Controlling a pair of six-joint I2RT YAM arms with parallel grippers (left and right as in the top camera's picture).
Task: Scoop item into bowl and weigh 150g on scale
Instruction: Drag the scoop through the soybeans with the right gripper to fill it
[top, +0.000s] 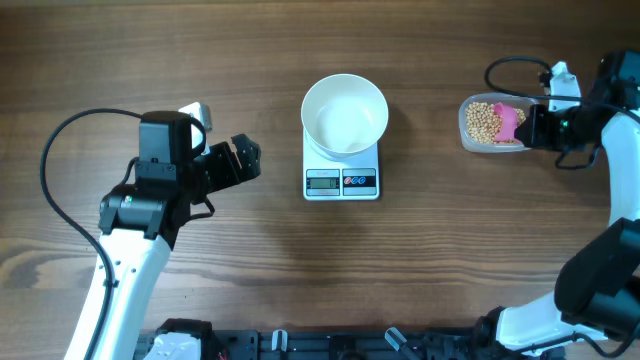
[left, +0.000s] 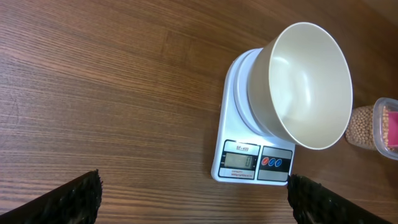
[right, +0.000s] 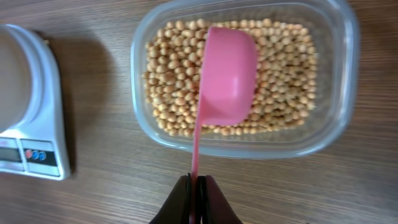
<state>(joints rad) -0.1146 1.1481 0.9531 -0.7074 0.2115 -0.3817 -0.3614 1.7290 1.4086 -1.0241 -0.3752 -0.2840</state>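
Note:
An empty white bowl (top: 345, 114) (left: 308, 84) stands on the white scale (top: 341, 181) (left: 254, 162) at the table's middle. Tan beans (top: 484, 122) (right: 174, 87) fill a clear plastic tub (top: 468, 130) (right: 339, 93) at the right. My right gripper (top: 535, 125) (right: 196, 186) is shut on the thin handle of a pink scoop (top: 509, 121) (right: 227, 74), whose cup hangs over the beans, its underside facing the camera. My left gripper (top: 240, 160) (left: 193, 199) stands wide open over bare wood, left of the scale, holding nothing.
The scale's display (left: 240, 160) and its buttons (left: 274, 163) face the table's front. A black cable (top: 60, 160) loops left of the left arm. Bare wooden table (top: 450, 250) stretches in front of the scale.

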